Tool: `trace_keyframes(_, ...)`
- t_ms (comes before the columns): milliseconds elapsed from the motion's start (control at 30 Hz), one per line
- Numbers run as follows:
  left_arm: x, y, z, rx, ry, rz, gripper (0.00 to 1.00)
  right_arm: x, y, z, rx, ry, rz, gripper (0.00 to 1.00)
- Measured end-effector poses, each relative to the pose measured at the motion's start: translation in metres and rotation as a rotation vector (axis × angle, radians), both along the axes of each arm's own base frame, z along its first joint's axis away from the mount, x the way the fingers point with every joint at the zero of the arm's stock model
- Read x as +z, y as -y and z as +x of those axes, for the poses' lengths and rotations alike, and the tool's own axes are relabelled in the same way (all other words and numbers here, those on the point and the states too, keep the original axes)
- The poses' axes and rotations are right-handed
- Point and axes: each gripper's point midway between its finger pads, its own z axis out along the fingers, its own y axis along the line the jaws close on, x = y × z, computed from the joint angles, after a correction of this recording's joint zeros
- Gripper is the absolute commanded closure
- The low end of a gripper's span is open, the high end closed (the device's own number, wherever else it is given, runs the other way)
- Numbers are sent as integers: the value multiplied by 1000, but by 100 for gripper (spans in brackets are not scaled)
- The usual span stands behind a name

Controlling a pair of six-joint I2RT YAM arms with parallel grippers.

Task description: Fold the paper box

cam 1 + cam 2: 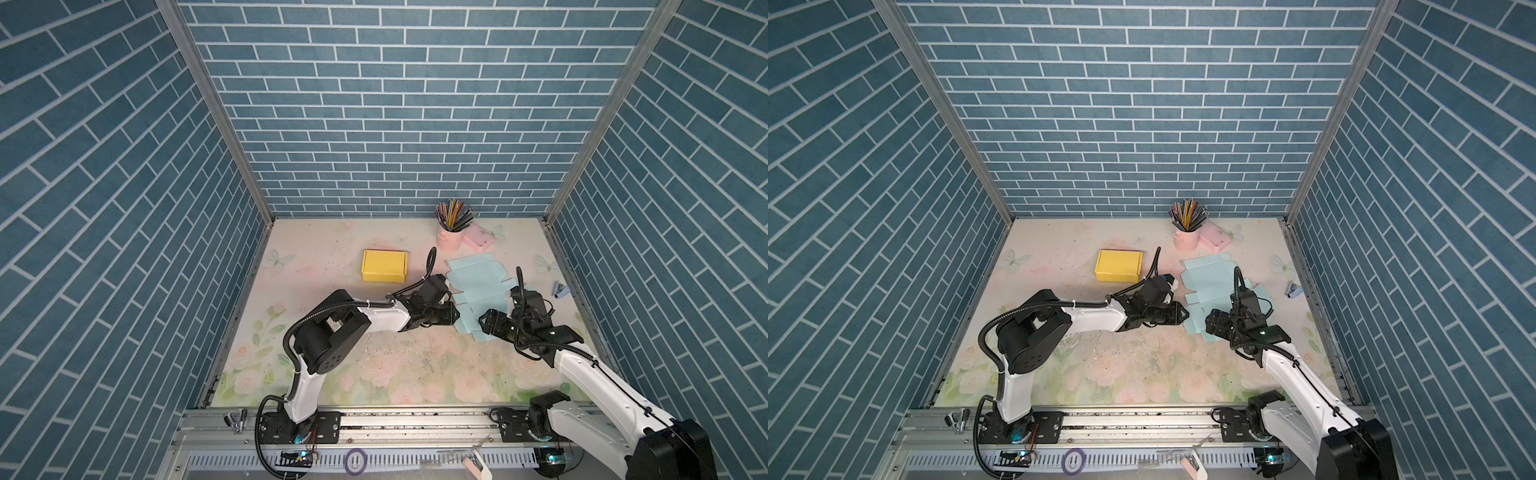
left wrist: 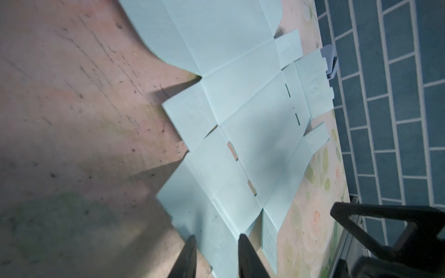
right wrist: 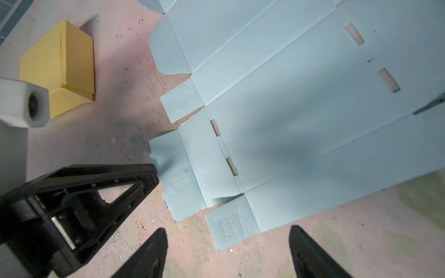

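**Item 1. Paper box**: light blue die-cut blank, unfolded, lying flat on the surface. It has creased panels, side flaps and small slots. The blank spreads away from both sets of jaws towards the back wall, and its near edge lies between the two arms.

**Item 2. Left gripper**: low over the surface at the blank's left edge. The jaws stand narrowly apart, with a side flap of the blank showing in the gap between them. The rest of the blank lies ahead of the jaws. In the right wrist view the gripper's tip touches that flap, which is slightly lifted there.

**Item 3. Right gripper**: jaws wide apart and holding nothing. They hover over the near corner of the blank, and a small corner flap lies just ahead, between the two fingertips.

**Item 4. Yellow box**: folded and closed, well apart from the left jaws, beyond them and to their left.

**Item 5. Pink cup of pencils**: far beyond both sets of jaws, near the back wall and past the blank. A pink case lies just beside it.

**Item 6. Small stapler**: right of the right jaws, just off the blank's right edge.
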Motion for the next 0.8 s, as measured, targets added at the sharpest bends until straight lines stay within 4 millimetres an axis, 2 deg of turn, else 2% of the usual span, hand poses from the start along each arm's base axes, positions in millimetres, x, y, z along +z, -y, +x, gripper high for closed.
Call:
trace_keyframes(67, 0, -1, 3, 28, -4, -4, 74, 4, 1, 0, -2, 14, 3, 20)
trace_keyframes(167, -5, -6, 5, 74, -12, 0, 63, 8, 3, -2, -9, 28, -1, 20)
trace_keyframes(333, -15, -14, 4, 119, -34, 20, 53, 9, 7, -6, -16, 29, -14, 21)
trace_keyframes(433, -14, -14, 6, 135, -35, 12, 52, 10, 8, -7, -18, 30, -17, 21)
trace_keyframes(533, -12, -10, 7, 139, -33, -5, 55, 12, 8, -7, -19, 37, -15, 20)
trace_keyframes(800, -20, -2, 14, 180, -58, -49, 80, 19, 13, -12, -28, 59, -20, 21)
